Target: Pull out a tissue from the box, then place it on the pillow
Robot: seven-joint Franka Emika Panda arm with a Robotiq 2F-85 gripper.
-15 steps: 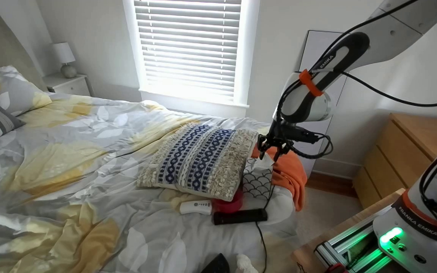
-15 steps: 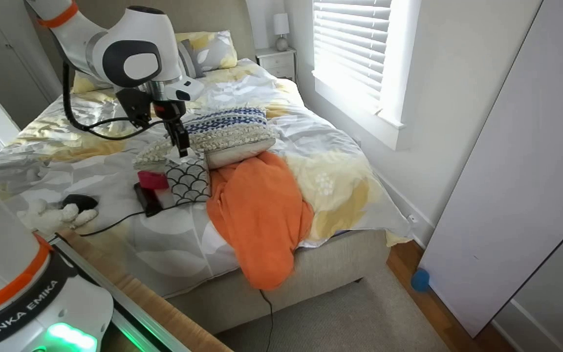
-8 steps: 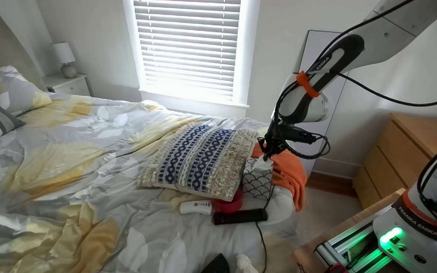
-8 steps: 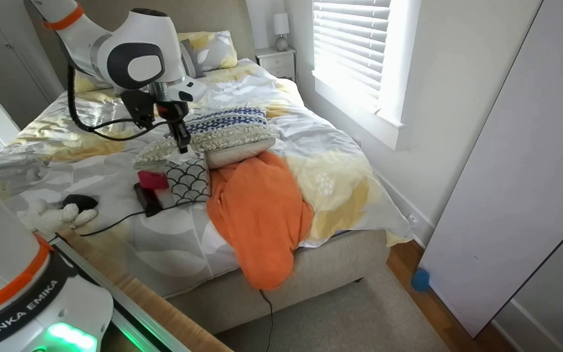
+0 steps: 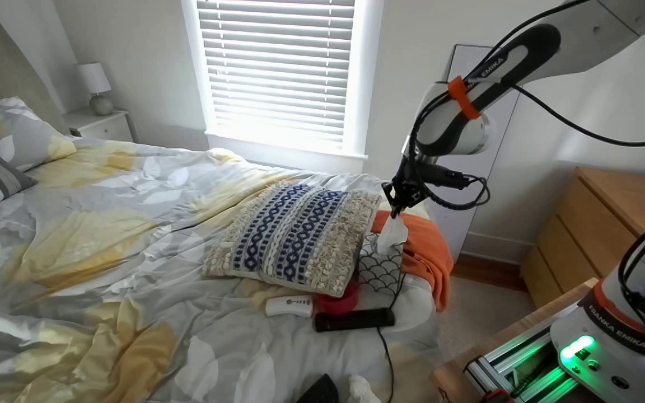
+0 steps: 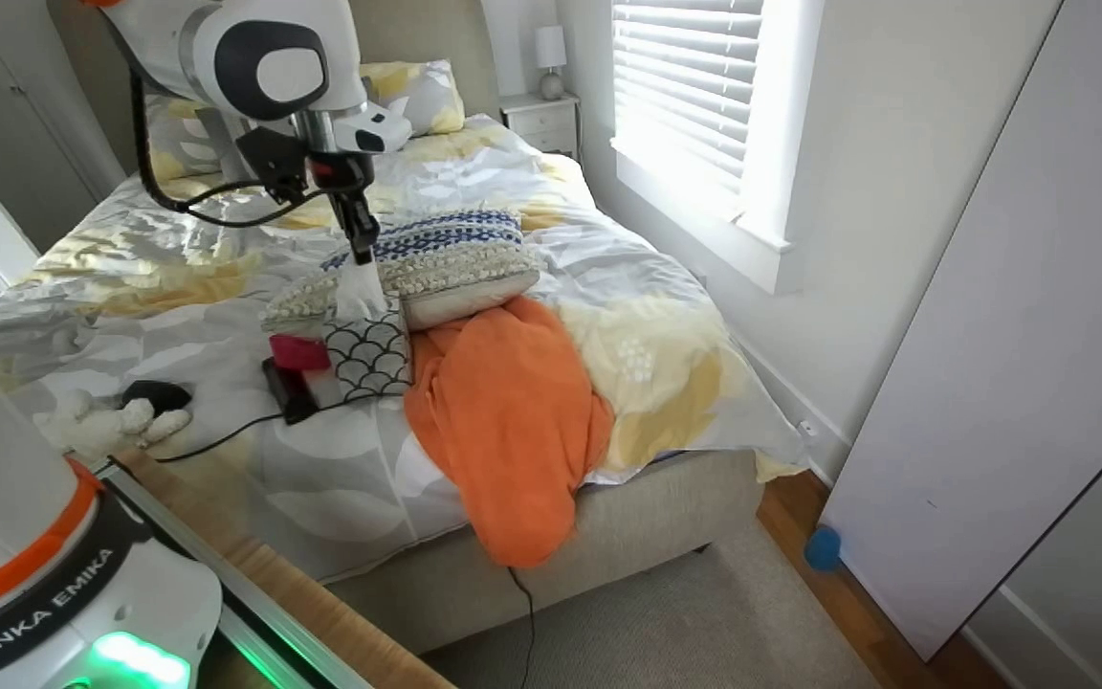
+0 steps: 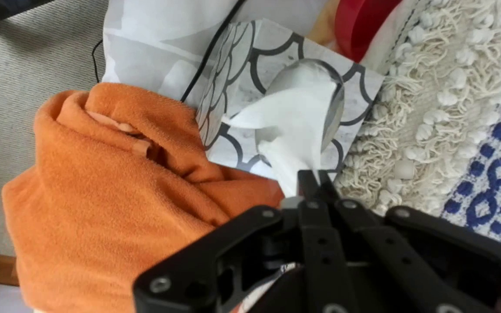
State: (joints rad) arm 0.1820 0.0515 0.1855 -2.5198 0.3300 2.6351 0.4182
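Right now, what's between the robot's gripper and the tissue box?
The white tissue: in both exterior views it stretches from the gripper down to the tissue box.

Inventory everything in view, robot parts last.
bed: 1, beige frame, by window
patterned pillow: 1, navy and cream, on bed
tissue box: 1, patterned white, on bed
tissue: 1, white, over tissue box
cloth: 1, orange, over bed edge
device: 1, white, on bed
curved object: 1, red, on bed
bar: 1, black, on bed
fluffy item: 1, white, beside dark object
back pillows: 2+, grey and yellow, on bed
lamp: 1, white shade, on nightstand
window: 1, white, wall
dresser: 1, brown, by wall
small item: 1, blue, by panel
gripper: 1, black, shut on tissue
arm: 1, mostly white, above bed
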